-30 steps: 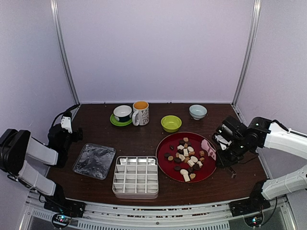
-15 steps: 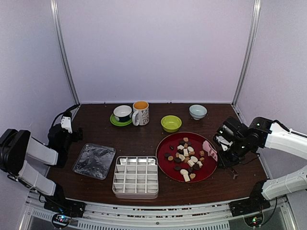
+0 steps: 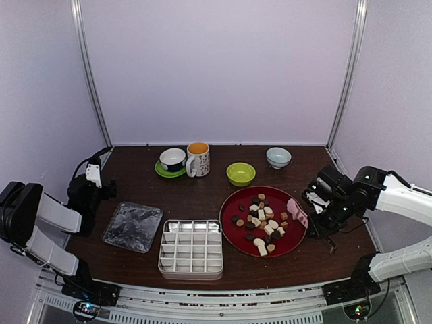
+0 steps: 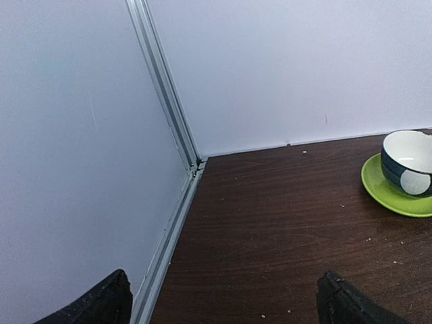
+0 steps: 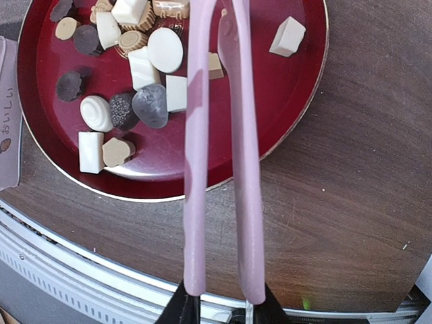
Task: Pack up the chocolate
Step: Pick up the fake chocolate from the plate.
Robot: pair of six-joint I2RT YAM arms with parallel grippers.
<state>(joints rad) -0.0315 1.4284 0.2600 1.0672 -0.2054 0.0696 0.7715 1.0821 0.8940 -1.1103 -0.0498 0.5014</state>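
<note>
Bench point(image 3: 202, 196) surface lies bare between the back row of cups and the red plate point(image 3: 236, 200), and again in the far left corner, where the left pincer point(image 4: 223, 304) hangs spread near the wall. The plate's near rim sits close to the bench's front edge, just beside the compartment tray point(image 3: 191, 248). The chocolate point(image 3: 262, 223) is scattered on the plate. The right pincer point(image 5: 223, 307), beyond the plate's right rim, is pinching the pink tongs point(image 5: 196, 169), whose arms reach over the pieces. Their tips leave the wrist view, so contact cannot be told.
</note>
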